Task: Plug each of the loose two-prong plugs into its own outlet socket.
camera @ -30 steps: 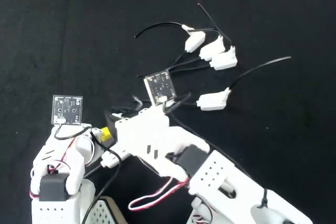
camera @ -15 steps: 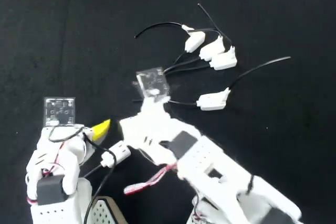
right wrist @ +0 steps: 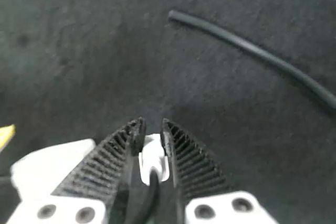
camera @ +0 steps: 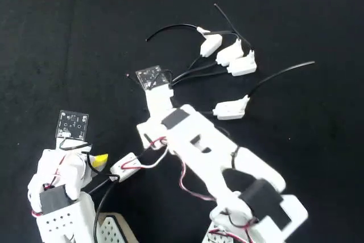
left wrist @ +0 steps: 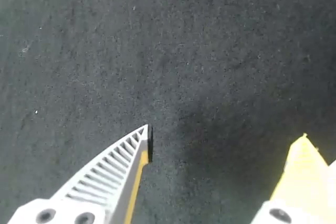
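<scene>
Nearest me, the left gripper (left wrist: pixel 226 142) sits close to its own base. Its fingers are apart with nothing between them, just bare black surface (camera: pixel 57 44) below. The right arm (camera: pixel 205 146) is stretched out past it toward the middle of the surface. The right gripper (right wrist: pixel 151 129) has its fingers clamped on a small white plug (right wrist: pixel 152 158) whose black cord (right wrist: pixel 149 192) runs back between them — I take it for a plug, though its prongs are hidden from me. Beyond, off to the right, a single socket with a plug (camera: pixel 230 109) already in it lies flat. Farther still lies a cluster of three sockets with plugs (camera: pixel 230 54) already in them, with some of their cords trailing back close to the right gripper.

I judge this to be the carrying step: one plug is in hand and not yet seated. The next move calls for bringing it to a free socket, squaring the prongs to the slots and pushing straight in — a grip this narrow could let the plug twist.

Against a second ago, the right arm has drawn in and swung to its right, bringing its gripper nearer its base. The left gripper has drawn back toward its base, and the four plugged-in sockets have not moved.
</scene>
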Controlling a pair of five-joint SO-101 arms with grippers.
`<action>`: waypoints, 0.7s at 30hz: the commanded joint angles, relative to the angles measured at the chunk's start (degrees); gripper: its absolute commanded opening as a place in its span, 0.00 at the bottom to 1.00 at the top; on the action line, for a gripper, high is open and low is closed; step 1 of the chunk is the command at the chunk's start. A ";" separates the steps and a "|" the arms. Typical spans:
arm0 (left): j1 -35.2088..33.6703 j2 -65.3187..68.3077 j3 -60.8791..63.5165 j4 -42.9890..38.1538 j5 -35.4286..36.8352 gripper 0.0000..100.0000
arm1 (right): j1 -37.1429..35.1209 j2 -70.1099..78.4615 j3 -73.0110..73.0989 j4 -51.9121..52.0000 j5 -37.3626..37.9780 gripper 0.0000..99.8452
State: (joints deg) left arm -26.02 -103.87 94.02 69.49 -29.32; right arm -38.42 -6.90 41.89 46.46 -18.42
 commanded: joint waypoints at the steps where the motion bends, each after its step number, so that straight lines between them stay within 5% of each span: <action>1: -0.75 -0.53 -0.31 -0.70 -0.53 0.40 | 2.46 2.42 -3.30 -3.08 3.69 0.01; 8: -1.10 -0.53 0.48 -1.85 -0.53 0.40 | 2.64 6.46 -3.30 -4.13 10.55 0.02; 21: -1.01 -0.53 0.57 -1.85 -0.35 0.40 | 0.70 6.55 -5.85 1.05 11.43 0.02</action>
State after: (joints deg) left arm -26.55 -104.13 94.90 68.70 -29.41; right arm -36.57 -0.22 39.08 44.35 -7.34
